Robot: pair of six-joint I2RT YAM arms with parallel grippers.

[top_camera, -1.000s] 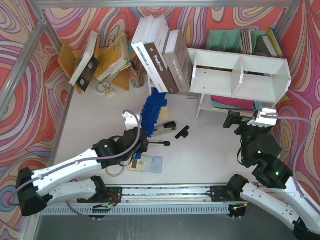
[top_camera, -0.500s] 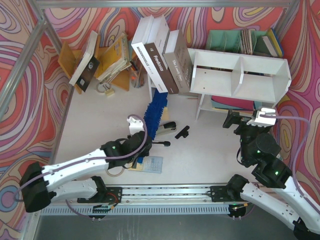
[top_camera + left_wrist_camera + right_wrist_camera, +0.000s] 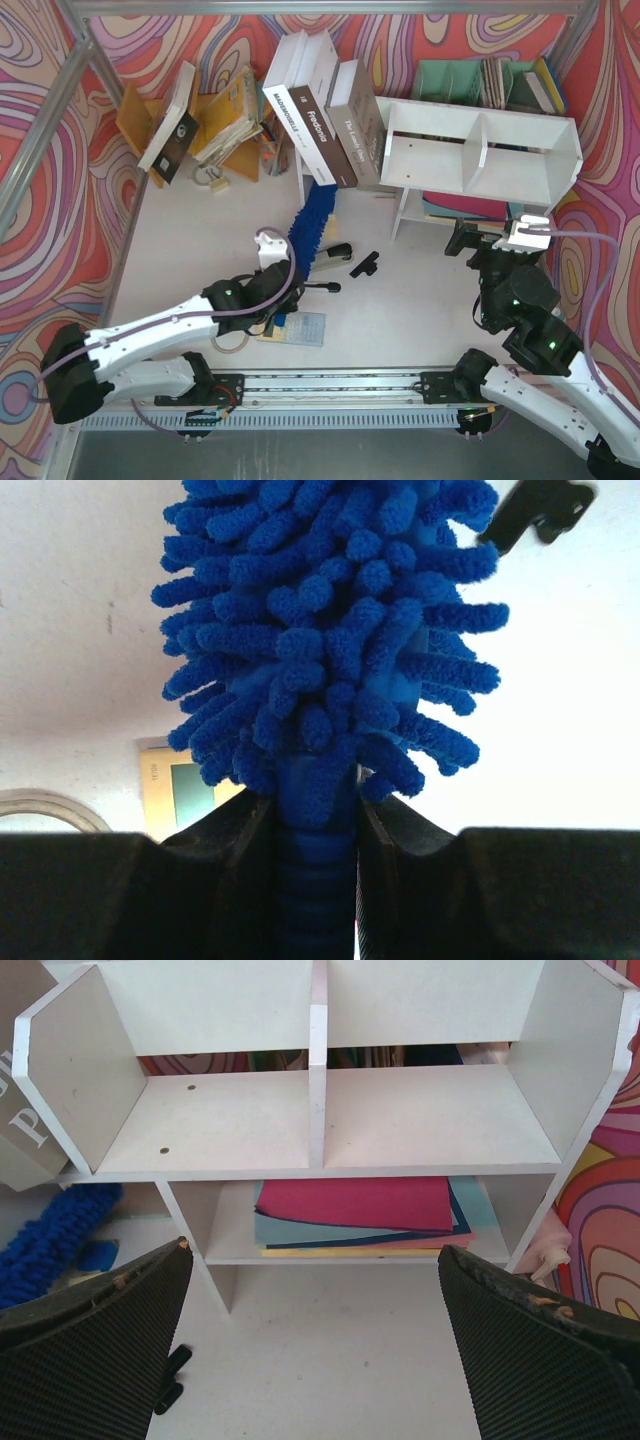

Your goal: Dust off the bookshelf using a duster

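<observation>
The blue fluffy duster (image 3: pixel 310 225) points from my left gripper (image 3: pixel 283 272) toward the leaning books. In the left wrist view the jaws are shut on the duster's ribbed blue handle (image 3: pixel 318 880), the fluffy head (image 3: pixel 330 630) filling the view above. The white bookshelf (image 3: pixel 480 150) stands at the back right with two cubbies and a lower tier. My right gripper (image 3: pixel 478 243) hovers in front of it, open and empty. The right wrist view shows the bookshelf (image 3: pixel 320 1120) head-on, with coloured folders (image 3: pixel 360 1210) on its lower tier and the duster's tip (image 3: pixel 50 1240) at the left.
Large books (image 3: pixel 320 110) lean against the shelf's left end. An orange-yellow rack (image 3: pixel 195 120) with books stands back left; a teal organiser (image 3: pixel 480 80) stands behind the shelf. A stapler (image 3: pixel 325 262), a black clip (image 3: pixel 364 265), a calculator (image 3: pixel 297 328) and a tape ring (image 3: pixel 228 342) lie on the table.
My left arm has moved down a little with the duster. The right arm has not moved.
</observation>
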